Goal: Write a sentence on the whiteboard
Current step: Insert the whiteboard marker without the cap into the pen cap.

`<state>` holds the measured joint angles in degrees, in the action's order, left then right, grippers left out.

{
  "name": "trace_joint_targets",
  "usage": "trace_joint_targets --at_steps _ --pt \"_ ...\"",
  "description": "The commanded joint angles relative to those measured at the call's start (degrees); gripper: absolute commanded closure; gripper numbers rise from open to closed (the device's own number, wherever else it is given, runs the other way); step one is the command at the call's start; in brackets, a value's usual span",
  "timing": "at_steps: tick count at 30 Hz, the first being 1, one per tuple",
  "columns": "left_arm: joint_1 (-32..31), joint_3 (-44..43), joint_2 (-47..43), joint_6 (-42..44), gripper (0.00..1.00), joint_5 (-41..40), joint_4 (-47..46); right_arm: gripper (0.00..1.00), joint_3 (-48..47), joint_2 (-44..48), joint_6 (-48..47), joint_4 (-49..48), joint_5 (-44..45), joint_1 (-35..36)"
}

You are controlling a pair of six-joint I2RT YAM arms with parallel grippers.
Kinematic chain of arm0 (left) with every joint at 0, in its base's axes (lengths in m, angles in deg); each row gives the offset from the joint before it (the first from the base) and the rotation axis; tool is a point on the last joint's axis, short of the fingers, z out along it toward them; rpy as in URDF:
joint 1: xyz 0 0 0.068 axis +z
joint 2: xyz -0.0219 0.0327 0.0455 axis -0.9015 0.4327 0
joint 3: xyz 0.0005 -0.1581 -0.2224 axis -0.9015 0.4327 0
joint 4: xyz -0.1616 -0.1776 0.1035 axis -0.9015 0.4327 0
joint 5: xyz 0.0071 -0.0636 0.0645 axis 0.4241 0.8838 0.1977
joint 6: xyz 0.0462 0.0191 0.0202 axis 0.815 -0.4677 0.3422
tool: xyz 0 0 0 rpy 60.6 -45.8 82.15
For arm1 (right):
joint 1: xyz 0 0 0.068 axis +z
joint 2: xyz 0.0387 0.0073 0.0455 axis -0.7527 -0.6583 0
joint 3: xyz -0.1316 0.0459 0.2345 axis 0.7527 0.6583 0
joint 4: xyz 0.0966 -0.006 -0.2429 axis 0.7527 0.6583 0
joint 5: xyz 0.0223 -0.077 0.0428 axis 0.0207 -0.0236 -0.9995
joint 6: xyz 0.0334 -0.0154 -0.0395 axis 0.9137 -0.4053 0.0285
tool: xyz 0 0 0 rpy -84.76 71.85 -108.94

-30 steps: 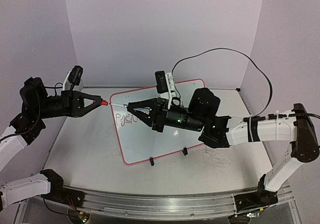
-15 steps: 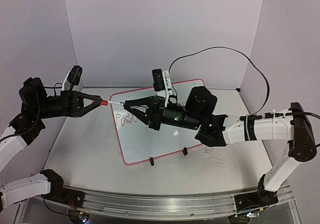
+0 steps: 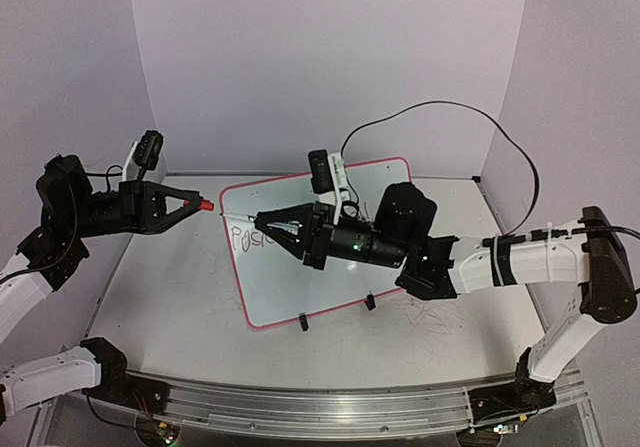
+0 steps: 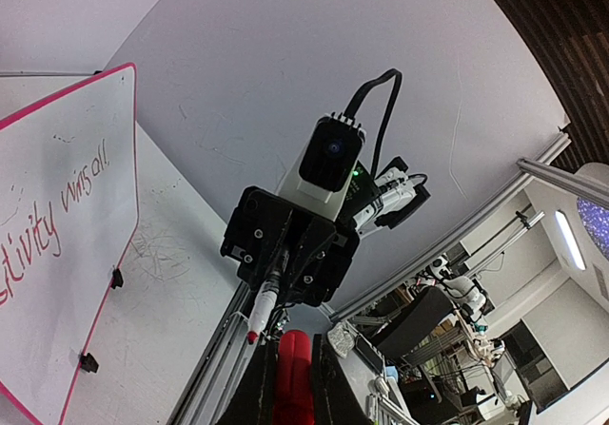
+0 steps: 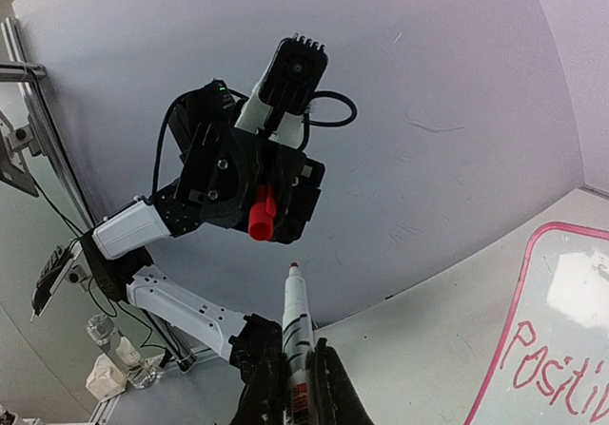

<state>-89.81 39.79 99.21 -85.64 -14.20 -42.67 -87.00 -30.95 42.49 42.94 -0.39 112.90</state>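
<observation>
"Down at the board's near edge, what are you seeing?"

"I'm seeing two black clip feet clamping the pink rim, and the whiteboard is lying on the table, skewed, between my two arms."

"Where is the writing sitting?"

"The sentence is starting near the board's left rim. From above I'm reading only its first letters, since my right arm is covering the rest, while my left wrist camera is catching 'tivity wins all'."

"What are the grippers doing?"

"My right gripper is pinching the marker, pointing its tip toward the board's far-left corner. My left gripper is squeezing the red cap just outside that corner — cap and tip are facing each other, near but not touching."

"And behind them?"

"The back wall is closing off the table, pale lilac."
</observation>
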Motion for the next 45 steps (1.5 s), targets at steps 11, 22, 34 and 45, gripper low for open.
trace_joint_targets --at_steps 11,22,34,45 --pt "-0.1 0.1 -0.3 -0.4 1.0 0.6 -2.8 1.0 -2.6 0.3 0.5 -5.7 -1.6 0.4" --pt "-0.1 0.1 -0.6 -0.5 1.0 0.6 -2.7 1.0 -5.1 -1.8 1.4 -5.5 -2.8 0.4" --pt "-0.1 0.2 -0.9 -0.3 1.0 0.3 -2.7 1.0 -2.4 0.0 0.7 -5.3 -0.8 0.5" --pt "-0.1 -0.8 -1.2 -0.5 1.0 -0.1 -2.7 1.0 -3.0 -1.1 1.2 -5.3 -1.7 0.7"
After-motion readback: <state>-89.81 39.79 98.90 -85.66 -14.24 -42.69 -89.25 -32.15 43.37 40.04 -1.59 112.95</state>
